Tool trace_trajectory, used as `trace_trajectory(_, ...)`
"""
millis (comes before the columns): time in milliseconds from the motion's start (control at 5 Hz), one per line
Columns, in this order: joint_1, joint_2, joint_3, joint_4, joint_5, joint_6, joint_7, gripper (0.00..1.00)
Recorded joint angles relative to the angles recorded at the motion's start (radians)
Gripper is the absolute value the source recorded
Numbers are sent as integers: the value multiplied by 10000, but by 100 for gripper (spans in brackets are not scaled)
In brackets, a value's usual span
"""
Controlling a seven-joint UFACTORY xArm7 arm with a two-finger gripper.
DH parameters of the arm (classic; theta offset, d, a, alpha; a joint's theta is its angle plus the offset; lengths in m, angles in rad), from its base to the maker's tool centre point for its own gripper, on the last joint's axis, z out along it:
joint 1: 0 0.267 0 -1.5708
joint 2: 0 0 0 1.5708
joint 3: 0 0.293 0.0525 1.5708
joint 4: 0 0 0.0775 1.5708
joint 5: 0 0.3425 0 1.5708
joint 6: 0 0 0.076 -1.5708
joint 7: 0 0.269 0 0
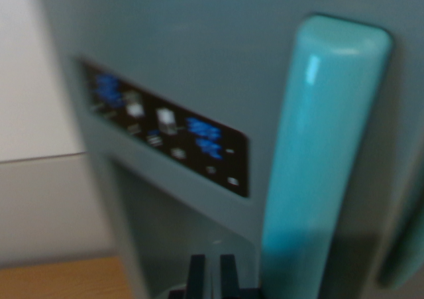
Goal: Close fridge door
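- From my remote station, the wrist view fills almost wholly with the fridge door (pixel 199 40), a pale grey-green panel that tilts across the frame and is blurred throughout.
- A turquoise handle (pixel 318 160) runs up the wrist view's right, its rounded top near the upper edge and its lower end passing out of frame at the bottom; a bright highlight streaks its upper left side.
- A black control panel (pixel 169 130) slants down across the door from upper left to lower right, carrying blue and white markings (too soft for me to read).
- Below that panel the door sinks into a shadowed dispenser recess (pixel 179 233).
- The gripper (pixel 212 276) shows only as two dark fingertips at the bottom edge, just in front of the recess and just left of the handle's foot.
- The two tips stand side by side with a narrow gap between them and nothing in that gap; I cannot tell whether they touch the door.
- At the far right edge I see a second turquoise shape (pixel 407 246), cut off by the frame.
- On the wrist view's left, a white wall (pixel 30 67) stands over a strip of wooden floor (pixel 59 280).
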Motion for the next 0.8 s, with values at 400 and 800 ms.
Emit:
trace_trajectory(400,0,408,-366,309,0,0,0,100)
trace_trajectory(800,0,856,-642,668,0,0,0,100)
